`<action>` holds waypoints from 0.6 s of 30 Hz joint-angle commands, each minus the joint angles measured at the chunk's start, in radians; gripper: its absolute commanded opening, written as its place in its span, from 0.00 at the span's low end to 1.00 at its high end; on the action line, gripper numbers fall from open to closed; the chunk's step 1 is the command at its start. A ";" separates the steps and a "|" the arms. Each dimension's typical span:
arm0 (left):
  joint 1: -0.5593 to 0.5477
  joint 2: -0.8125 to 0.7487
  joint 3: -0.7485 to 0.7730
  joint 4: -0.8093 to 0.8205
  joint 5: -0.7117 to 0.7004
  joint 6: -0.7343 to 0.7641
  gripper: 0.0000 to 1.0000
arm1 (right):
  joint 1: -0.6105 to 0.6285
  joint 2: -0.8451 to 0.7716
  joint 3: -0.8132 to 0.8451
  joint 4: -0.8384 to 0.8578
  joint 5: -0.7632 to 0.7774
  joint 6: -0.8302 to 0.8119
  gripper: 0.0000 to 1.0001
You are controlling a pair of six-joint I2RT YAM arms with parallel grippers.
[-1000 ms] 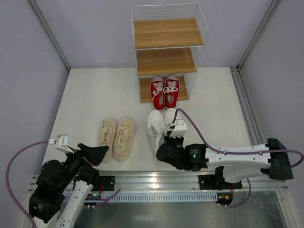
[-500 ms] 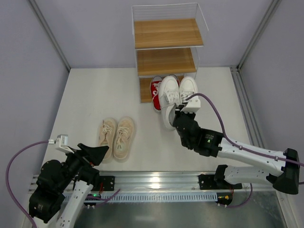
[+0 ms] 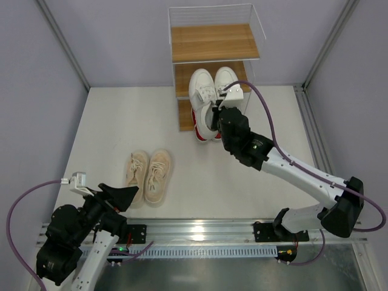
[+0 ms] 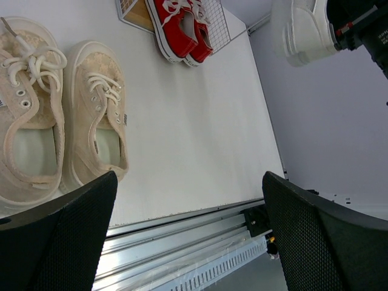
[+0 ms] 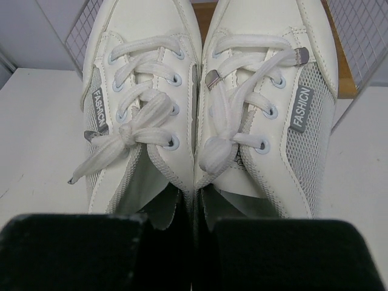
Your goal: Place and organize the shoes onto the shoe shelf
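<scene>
Laced white sneakers (image 3: 200,85), grey FASHION tags, clamped together in the right gripper (image 3: 217,116); left gripper (image 3: 118,195) gapes; white table (image 3: 121,121), grey walls (image 3: 109,42).

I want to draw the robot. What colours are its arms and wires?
Both arms, the left arm and right arm, have white tubes with chunky black joints. A purple cable loops from each to a little white box by the tool. The left tool's fingers are black with a dotted texture.
</scene>
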 commanded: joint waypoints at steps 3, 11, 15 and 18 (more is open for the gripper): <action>0.001 -0.053 0.052 -0.001 -0.012 0.029 1.00 | -0.076 0.079 0.205 0.108 -0.087 -0.026 0.04; 0.001 -0.053 0.087 -0.031 -0.023 0.041 1.00 | -0.150 0.202 0.351 0.096 -0.147 -0.036 0.04; 0.001 -0.054 0.108 -0.044 -0.028 0.046 1.00 | -0.175 0.248 0.408 0.091 -0.167 -0.043 0.04; 0.001 -0.054 0.115 -0.052 -0.031 0.047 1.00 | -0.199 0.280 0.454 0.076 -0.181 -0.040 0.04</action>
